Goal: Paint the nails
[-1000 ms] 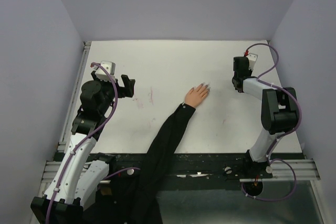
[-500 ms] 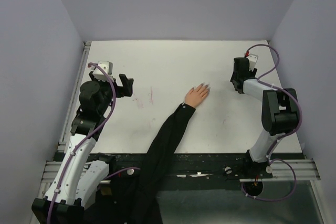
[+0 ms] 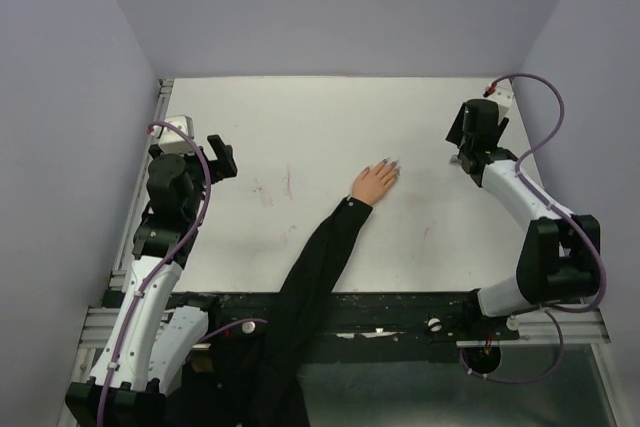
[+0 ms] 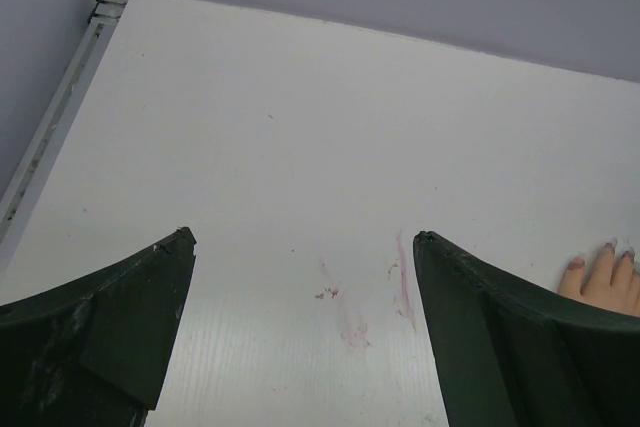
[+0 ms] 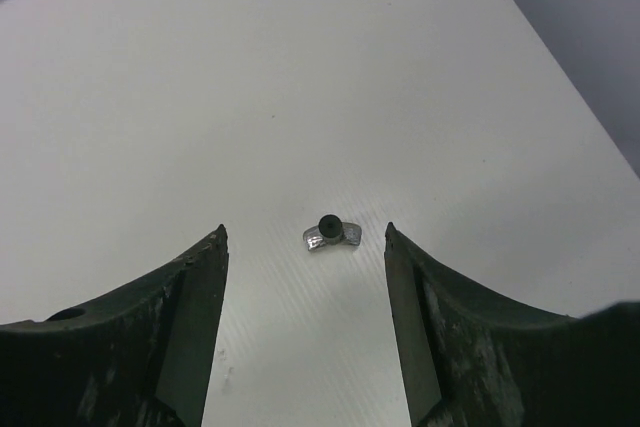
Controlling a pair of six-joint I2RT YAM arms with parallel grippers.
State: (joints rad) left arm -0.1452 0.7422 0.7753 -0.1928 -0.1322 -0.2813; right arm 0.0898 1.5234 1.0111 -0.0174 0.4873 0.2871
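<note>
A pale peach fake hand (image 3: pixel 374 183) lies mid-table, its long black sleeve (image 3: pixel 318 259) trailing off the near edge. Its greyish-purple nails (image 3: pixel 393 165) point to the back right; they also show at the right edge of the left wrist view, nails (image 4: pixel 611 246). A small dark-capped bottle (image 5: pixel 330 234) stands on the table under my right gripper (image 5: pixel 305 229), which is open and touches nothing. That right gripper (image 3: pixel 460 147) hovers to the right of the hand. At the far left my left gripper (image 3: pixel 222 157) is wide open and empty, left gripper (image 4: pixel 302 235).
Pink smears (image 4: pixel 352 329) mark the white table (image 3: pixel 330 117) left of the hand, smears (image 3: pixel 288 183). A metal rail (image 3: pixel 150 162) runs along the table's left edge. Lilac walls close in the back and both sides.
My right gripper has opened and let go of the small bottle, and its arm has lifted and swung outward to the right. My left gripper has drawn back to the left.
</note>
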